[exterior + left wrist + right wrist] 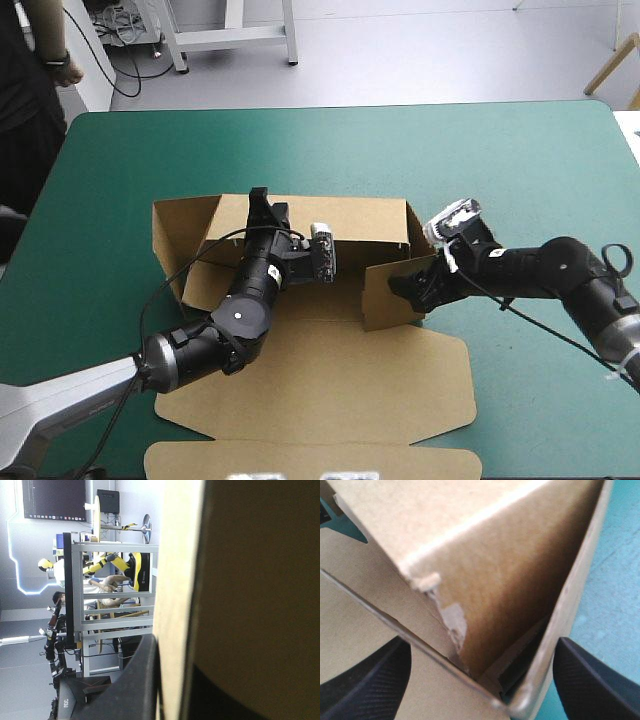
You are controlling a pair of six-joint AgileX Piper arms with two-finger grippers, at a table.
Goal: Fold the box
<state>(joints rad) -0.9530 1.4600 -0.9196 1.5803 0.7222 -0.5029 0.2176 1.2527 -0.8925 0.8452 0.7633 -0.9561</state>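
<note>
The brown box (330, 370) lies partly raised at the table's middle: back wall up, side flaps standing, lid flat toward the near edge. My left gripper (262, 203) is at the top of the back wall near its left end, shut on the box. In the left wrist view the board's edge (175, 580) runs between the black fingers (135, 690). My right gripper (405, 288) is open at the standing right flap (392, 292). In the right wrist view that flap's corner (495, 570) sits between the spread fingers (365, 680).
The teal-green cover (520, 160) shows bare to the right of the box and beyond it. The flat lid (310, 462) reaches close to the table's near edge. The left flap (175, 235) stands near the left arm.
</note>
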